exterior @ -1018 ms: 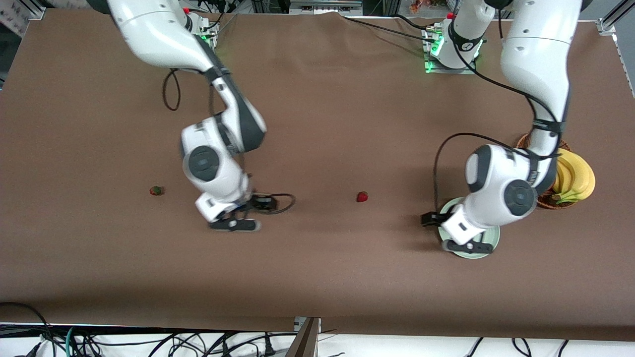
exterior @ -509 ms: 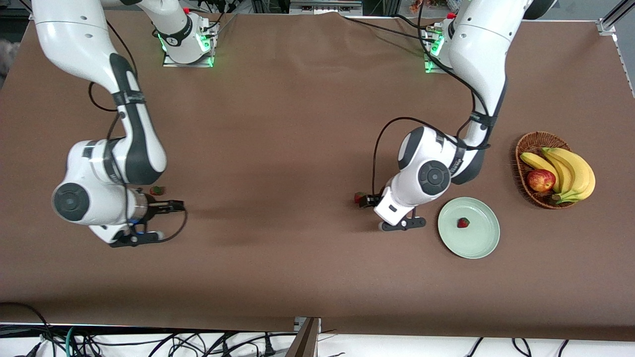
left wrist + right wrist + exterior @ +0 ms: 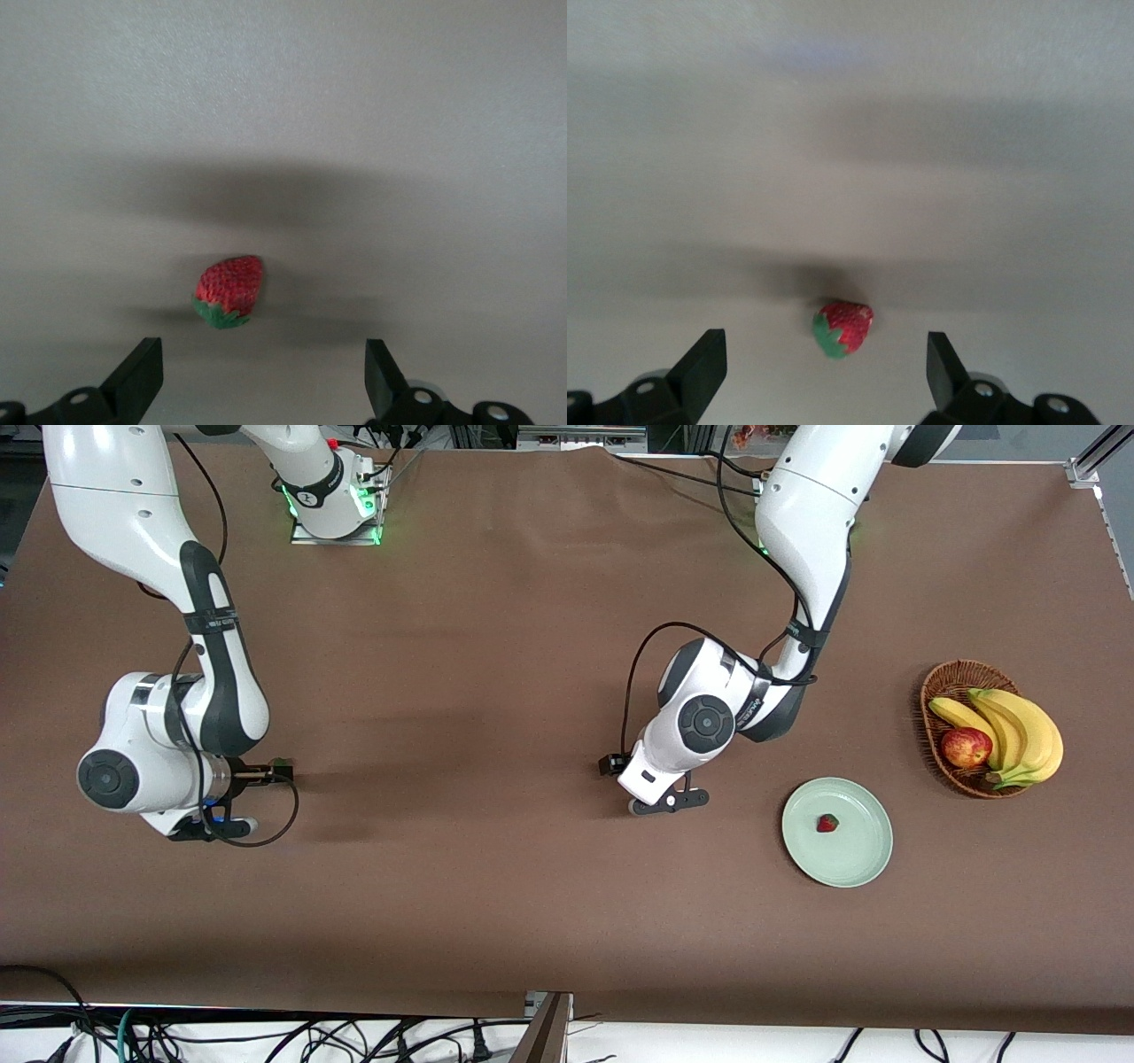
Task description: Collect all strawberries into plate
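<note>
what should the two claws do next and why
Probably lower both and close. The left claw hangs open over a strawberry on the table; the right claw hangs open over another strawberry. Neither berry is gripped, and only one strawberry lies in the plate.

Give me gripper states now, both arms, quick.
Left gripper: open, empty, over a strawberry lying on the table.
Right gripper: open, empty, over another strawberry on the table.
</note>
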Tool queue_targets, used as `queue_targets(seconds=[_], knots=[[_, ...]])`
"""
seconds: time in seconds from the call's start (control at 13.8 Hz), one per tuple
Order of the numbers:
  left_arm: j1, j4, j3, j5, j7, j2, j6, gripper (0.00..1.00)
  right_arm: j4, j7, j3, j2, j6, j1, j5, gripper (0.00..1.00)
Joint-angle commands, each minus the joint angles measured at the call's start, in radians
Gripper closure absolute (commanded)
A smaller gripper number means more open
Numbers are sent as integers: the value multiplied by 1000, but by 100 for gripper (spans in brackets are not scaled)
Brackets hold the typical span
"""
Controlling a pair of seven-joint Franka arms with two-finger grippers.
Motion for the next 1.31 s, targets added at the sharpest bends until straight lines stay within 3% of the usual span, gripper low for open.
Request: queue_targets(seconds=[0.0,0.44,0.58,0.65,0.73,0.8,0.95,1.24], knots=[[3,4,20,-5,9,15,16,0,-189,-8,-10,-90,129,13,-9,0],[-6,5,21,36,-3,54,90,3,-243,-8,-10,-90,237,13,-9,0],[-6,4,21,41,6,54,90,30,-243,-8,-10,-86,271,13,-9,0],[-3,4,21,56,9,54,90,49,-243,-8,-8,-82,272,13,-9,1],[0,2,21,76,11,52,88,59,-243,-8,-8,-82,272,13,-9,2],[3,-7,21,82,12,52,88,69,-245,-8,-8,-81,272,13,-9,7],[5,-12,20,82,9,52,87,100,-248,-8,-8,-79,274,13,-9,16],[34,-13,32,84,15,19,62,100,-248,-8,-8,-78,272,13,-9,52]])
